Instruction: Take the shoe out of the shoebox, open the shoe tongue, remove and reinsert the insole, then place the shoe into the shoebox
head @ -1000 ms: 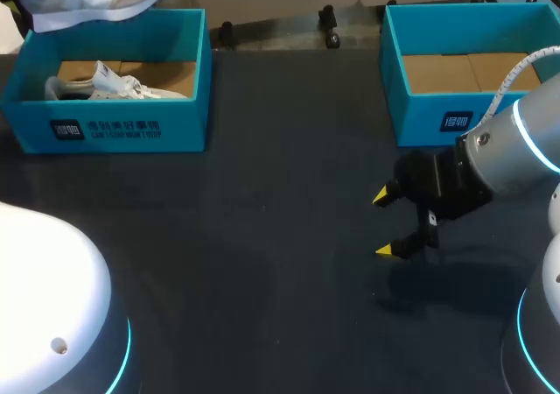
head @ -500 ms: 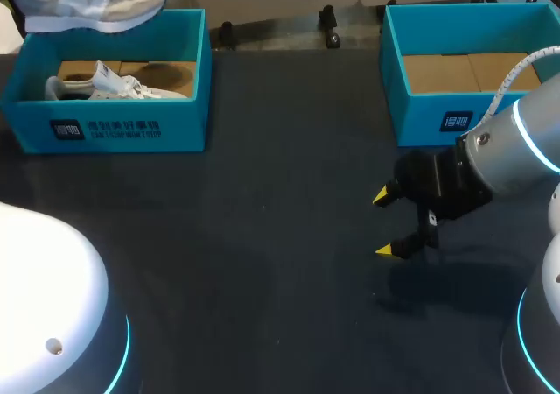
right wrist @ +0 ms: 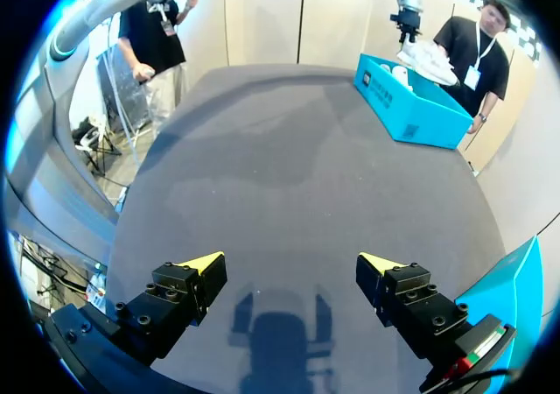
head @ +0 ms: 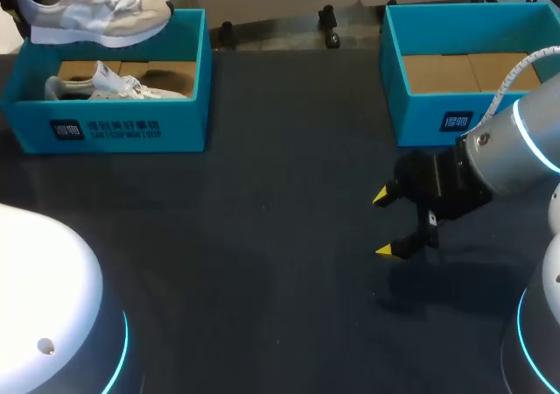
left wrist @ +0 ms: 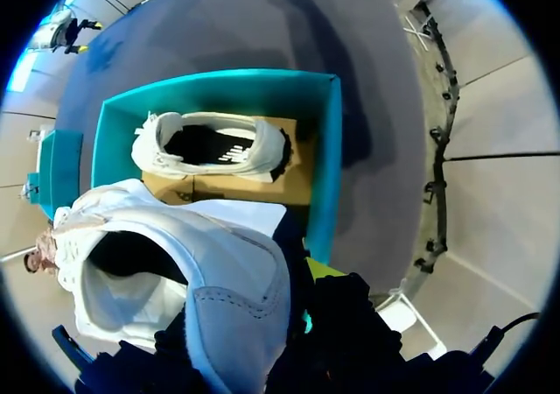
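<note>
Left pincer [left wrist: 259, 311] clamped on white shoe [head: 96, 14] held above left shoebox [head: 189, 105], right pincer [head: 385, 224] spread wide, hovering over table [head: 262, 236]

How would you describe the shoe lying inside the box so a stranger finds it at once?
Find the teal shoebox at the table's far left. A white shoe lies on its cardboard floor, whereas the second shoe hangs in the air above.

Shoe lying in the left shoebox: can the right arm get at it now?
Probably not cleanly. The right hand is open but far across the table, by the other shoebox, and the left hand holds a second shoe above the left shoebox, crowding the shoe inside.
</note>
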`<control>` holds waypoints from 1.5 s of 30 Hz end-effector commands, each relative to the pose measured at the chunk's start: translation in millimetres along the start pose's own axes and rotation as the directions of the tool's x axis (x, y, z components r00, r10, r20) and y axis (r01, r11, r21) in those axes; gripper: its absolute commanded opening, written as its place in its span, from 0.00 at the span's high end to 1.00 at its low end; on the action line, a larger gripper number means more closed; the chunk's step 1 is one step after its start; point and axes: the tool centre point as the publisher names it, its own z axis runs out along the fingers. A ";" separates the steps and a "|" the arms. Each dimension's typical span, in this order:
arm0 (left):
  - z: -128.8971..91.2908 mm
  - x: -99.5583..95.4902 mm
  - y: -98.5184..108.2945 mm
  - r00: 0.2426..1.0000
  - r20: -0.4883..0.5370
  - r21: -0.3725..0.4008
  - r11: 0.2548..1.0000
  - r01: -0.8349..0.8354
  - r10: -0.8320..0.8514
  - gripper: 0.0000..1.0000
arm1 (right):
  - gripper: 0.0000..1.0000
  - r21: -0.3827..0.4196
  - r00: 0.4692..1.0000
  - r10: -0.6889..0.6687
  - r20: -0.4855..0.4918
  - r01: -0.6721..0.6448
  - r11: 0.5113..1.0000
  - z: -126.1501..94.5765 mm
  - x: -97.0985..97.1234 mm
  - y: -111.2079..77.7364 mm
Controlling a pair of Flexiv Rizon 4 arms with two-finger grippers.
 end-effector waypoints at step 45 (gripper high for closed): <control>115.9 -40.4 16.0 0.999 0.045 -0.048 0.999 0.016 -0.014 1.00 | 0.00 -0.001 1.000 -0.001 0.003 0.001 1.000 -0.4 1.6 -0.6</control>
